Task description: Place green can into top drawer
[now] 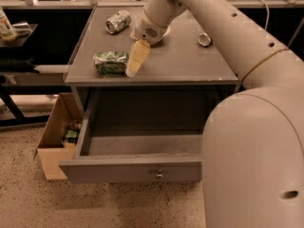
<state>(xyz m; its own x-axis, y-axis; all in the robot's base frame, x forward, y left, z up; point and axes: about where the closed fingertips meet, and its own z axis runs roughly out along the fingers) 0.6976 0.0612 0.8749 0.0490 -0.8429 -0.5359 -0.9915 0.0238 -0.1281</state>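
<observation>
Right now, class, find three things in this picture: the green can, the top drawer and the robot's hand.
green can (110, 62): camera view, middle of its crushed label.
top drawer (118, 170): camera view, front panel, away from the knob.
hand (133, 66): camera view, lower tip, close beside the green can.

Gripper (133, 66) is located left of centre, just right of green can (110, 62) on tabletop (183, 65). Below, top drawer (128, 169) is pulled open, floor exposed; right end is hidden by arm (251, 141).
</observation>
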